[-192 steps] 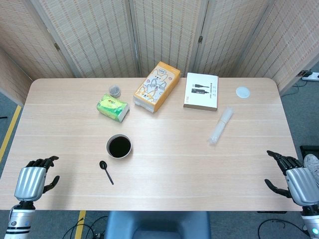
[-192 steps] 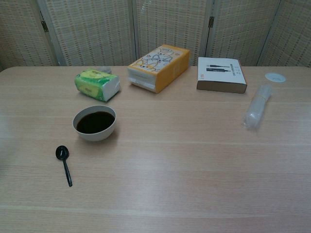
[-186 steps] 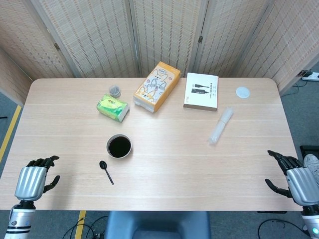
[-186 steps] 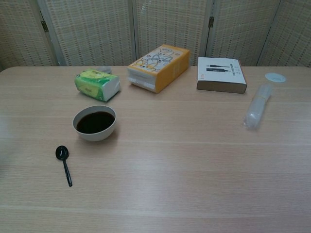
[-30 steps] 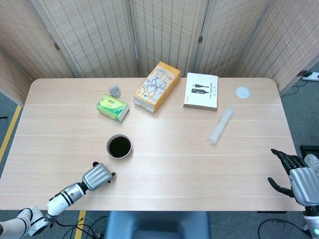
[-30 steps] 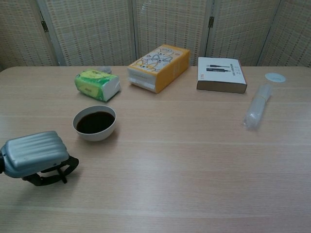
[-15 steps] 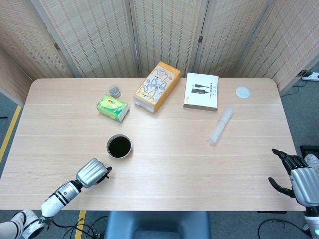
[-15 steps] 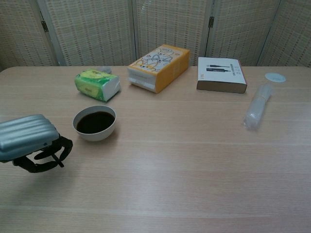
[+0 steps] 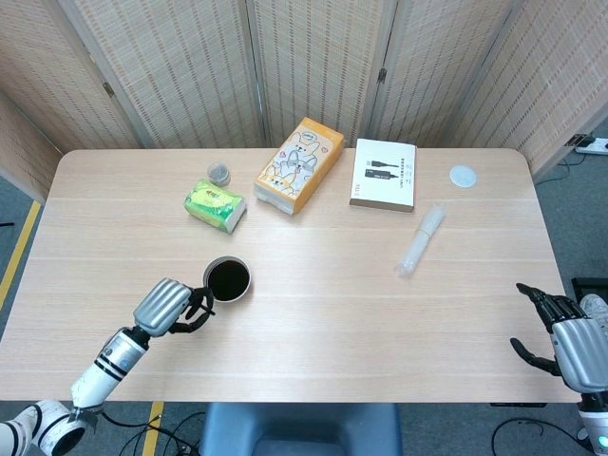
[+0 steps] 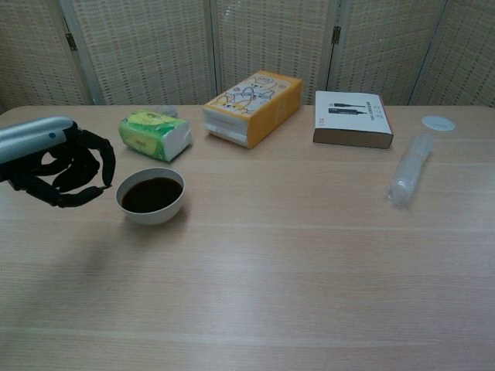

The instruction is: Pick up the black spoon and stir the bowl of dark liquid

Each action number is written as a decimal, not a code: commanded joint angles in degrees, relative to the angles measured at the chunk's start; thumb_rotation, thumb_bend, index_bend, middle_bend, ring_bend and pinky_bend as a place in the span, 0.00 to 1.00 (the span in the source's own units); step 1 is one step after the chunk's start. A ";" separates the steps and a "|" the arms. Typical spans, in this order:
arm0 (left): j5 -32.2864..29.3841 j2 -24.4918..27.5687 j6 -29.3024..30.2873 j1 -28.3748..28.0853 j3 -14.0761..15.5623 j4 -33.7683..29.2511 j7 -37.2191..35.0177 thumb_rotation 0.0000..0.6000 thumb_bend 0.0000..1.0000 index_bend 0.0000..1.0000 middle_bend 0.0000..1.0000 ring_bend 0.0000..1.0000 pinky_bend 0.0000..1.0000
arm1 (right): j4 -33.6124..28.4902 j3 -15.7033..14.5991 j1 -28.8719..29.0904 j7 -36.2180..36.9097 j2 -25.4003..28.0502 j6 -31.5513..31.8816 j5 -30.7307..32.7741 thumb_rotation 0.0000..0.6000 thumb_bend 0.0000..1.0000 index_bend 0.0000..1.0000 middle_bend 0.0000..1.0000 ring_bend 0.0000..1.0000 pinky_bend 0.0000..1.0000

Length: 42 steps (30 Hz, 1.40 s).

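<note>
At the lower right of the head view, at the table's right edge, the right hand is held with fingers spread and nothing in it. Lower left, the left hand is raised just beside the bowl, its dark fingers curled tightly together. The black spoon is not seen on the table and is judged to be pinched there, though it cannot be told from the fingers. The carry to the bowl is judged nearly done; a short reach rightward and a dip into the dark liquid are called for. Bare table is left right of the bowl; the green pack lies behind it, well apart
</note>
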 commanded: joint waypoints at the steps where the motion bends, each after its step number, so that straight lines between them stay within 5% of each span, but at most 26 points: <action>1: -2.53 -0.31 -2.13 -1.57 -2.58 -1.51 -2.47 1.00 0.49 0.65 0.84 0.79 0.96 | 0.20 0.01 0.00 0.16 -0.06 0.06 -0.01 1.00 0.16 0.16 0.24 0.28 0.29; 14: -9.41 -10.19 -8.84 -5.94 -7.93 3.21 -6.70 1.00 0.49 0.65 0.84 0.79 0.95 | 1.57 0.06 -0.65 1.95 -0.02 0.87 0.60 1.00 0.16 0.16 0.24 0.28 0.29; 33: -15.01 -19.57 -13.67 -7.28 -10.07 19.30 -7.90 1.00 0.49 0.65 0.84 0.79 0.95 | 1.79 0.18 -0.89 2.22 -0.03 0.98 0.87 1.00 0.16 0.16 0.24 0.28 0.29; 42: -14.00 -18.34 -13.26 -5.54 -8.66 19.57 -9.31 1.00 0.49 0.65 0.83 0.79 0.95 | 1.74 0.13 -0.82 2.16 -0.09 1.01 0.57 1.00 0.16 0.16 0.24 0.28 0.29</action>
